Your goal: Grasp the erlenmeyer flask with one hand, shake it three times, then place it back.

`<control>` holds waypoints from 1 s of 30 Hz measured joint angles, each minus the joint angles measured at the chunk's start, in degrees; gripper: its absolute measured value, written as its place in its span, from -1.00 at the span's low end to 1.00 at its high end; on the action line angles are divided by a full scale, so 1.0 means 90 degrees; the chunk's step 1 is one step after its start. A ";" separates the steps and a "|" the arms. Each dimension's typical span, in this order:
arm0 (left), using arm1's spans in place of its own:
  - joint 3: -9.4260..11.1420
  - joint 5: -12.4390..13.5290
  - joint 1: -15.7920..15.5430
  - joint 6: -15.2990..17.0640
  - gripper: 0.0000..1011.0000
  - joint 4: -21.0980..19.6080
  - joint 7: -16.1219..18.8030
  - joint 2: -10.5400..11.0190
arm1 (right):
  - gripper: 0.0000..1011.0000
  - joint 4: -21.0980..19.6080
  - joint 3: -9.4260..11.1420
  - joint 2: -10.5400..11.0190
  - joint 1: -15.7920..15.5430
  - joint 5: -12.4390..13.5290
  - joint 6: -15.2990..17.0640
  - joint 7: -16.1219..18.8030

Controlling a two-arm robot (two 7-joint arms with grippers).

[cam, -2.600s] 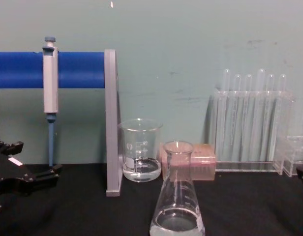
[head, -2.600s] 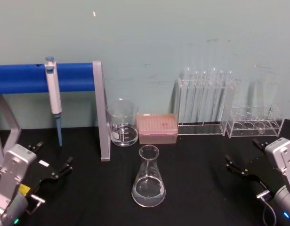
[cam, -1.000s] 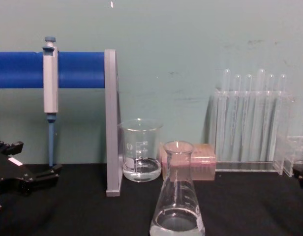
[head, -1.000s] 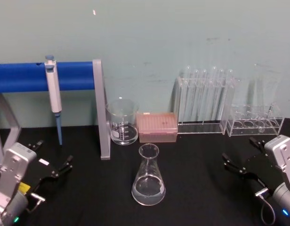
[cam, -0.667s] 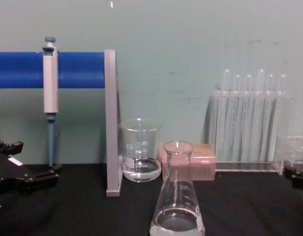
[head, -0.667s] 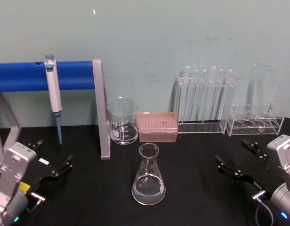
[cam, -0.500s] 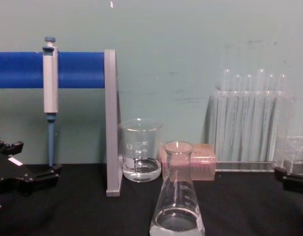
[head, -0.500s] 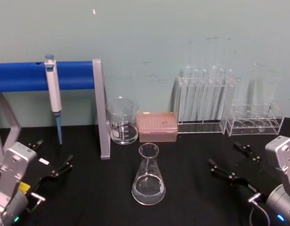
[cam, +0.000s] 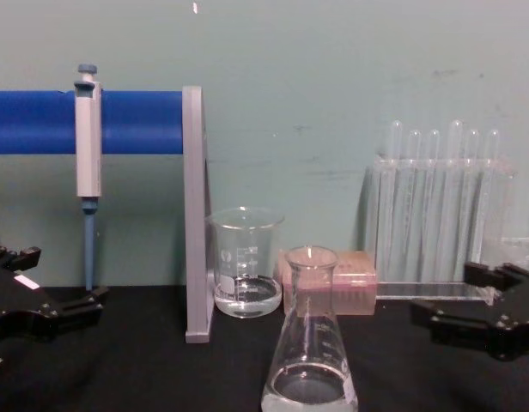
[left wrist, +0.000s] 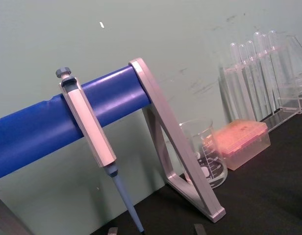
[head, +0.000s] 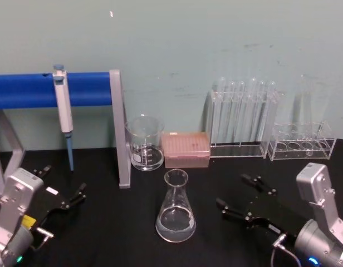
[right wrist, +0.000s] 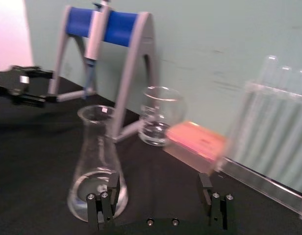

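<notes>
The erlenmeyer flask (head: 175, 210) stands upright on the black table at the front centre, with a little clear liquid in its wide base (cam: 309, 384). My right gripper (head: 231, 191) is open, just to the flask's right and a short gap away from it, fingers pointing at it. The chest view has that gripper (cam: 440, 293) level with the flask's neck and upper body. In the right wrist view the flask (right wrist: 98, 156) sits in front of one fingertip of the open gripper (right wrist: 158, 198), off its centre line. My left gripper (head: 64, 179) rests open at the front left, holding nothing.
A glass beaker (head: 145, 144) and a pink tip box (head: 186, 150) stand behind the flask. A rack of test tubes (head: 244, 119) and a low clear rack (head: 302, 143) stand at the back right. A pipette (head: 62, 108) hangs on the blue stand (head: 120, 133) at the left.
My right gripper has travelled left from the table's right edge to just beside the flask, staying open. The flask and the left arm have not moved.
</notes>
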 joint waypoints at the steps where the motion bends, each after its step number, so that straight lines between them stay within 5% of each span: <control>1: 0.0000 0.0000 0.0000 0.0000 0.98 0.0000 0.0000 0.0000 | 0.98 0.0032 -0.0026 -0.0033 0.0039 0.0025 -0.0026 0.0148; 12: 0.0000 0.0000 0.0000 0.0000 0.98 0.0000 0.0000 0.0000 | 0.98 0.0215 -0.0122 -0.0238 0.0239 0.0125 -0.0170 0.0964; 30: 0.0000 0.0000 0.0000 0.0000 0.98 0.0000 0.0000 0.0000 | 0.98 0.0763 -0.0162 -0.0606 0.0594 0.0213 -0.0205 0.1609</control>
